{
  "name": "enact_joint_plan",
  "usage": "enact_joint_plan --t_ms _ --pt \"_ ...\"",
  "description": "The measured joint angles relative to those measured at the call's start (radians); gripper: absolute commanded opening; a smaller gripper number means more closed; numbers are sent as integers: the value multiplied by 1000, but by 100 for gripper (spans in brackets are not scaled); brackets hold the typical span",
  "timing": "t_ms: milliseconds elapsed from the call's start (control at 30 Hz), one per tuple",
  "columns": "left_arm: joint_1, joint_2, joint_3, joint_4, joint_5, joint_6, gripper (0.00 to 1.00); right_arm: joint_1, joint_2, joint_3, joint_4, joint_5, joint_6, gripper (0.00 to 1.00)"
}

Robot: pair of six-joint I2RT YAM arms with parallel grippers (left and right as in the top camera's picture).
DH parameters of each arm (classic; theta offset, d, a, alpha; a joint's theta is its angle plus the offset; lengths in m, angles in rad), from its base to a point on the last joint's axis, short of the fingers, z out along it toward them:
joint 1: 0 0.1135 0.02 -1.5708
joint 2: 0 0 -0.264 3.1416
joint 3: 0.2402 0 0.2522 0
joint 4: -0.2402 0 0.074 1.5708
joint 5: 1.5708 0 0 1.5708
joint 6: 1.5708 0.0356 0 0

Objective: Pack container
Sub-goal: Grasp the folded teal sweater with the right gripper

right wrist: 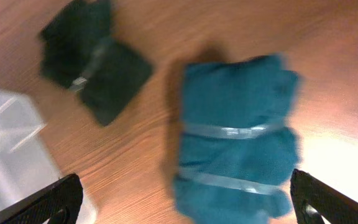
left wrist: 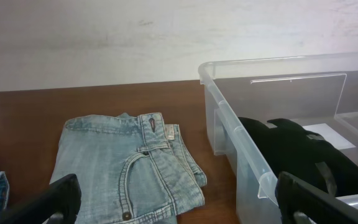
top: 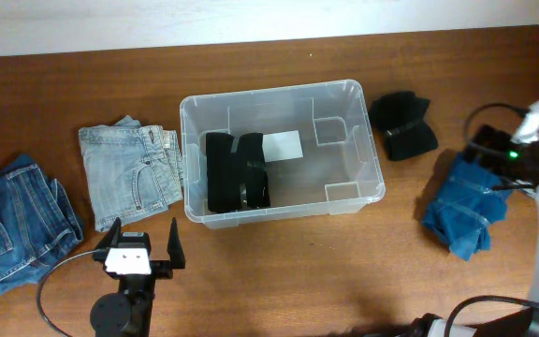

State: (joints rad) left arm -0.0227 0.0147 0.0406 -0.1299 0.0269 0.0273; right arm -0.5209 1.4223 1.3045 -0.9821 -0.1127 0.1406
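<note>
Sitting mid-table, the container (top: 269, 93) holds a black bundle (top: 237, 173) at its left end. The left gripper (top: 143, 232) hangs wide open and empty near light jeans (top: 129, 173). The right gripper (right wrist: 188, 202), equally wide and empty, hovers over a blue bundle (right wrist: 238, 130).

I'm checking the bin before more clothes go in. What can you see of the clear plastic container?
The large clear plastic rectangular container stands upright and lidless on the brown wooden table. It has rounded corners, a thick rim, moulded steps inside its right end and a white label on the bottom. A black folded cloth bundle lies in its left half; the right half is bare.
</note>
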Motion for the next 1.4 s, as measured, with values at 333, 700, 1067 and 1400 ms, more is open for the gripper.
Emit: enact_joint_plan --t_ms 333,700,1067,1400 --pt "0 0 0 0 0 0 99 -240 60 -14 23 9 10 99" --pt "0 0 0 0 0 0 99 -254 272 -126 108 -66 -24 99" --pt "0 0 0 0 0 0 99 -263 484 -111 131 -292 -70 60" --pt "0 0 0 0 0 0 99 -264 478 -105 123 -368 -73 25"
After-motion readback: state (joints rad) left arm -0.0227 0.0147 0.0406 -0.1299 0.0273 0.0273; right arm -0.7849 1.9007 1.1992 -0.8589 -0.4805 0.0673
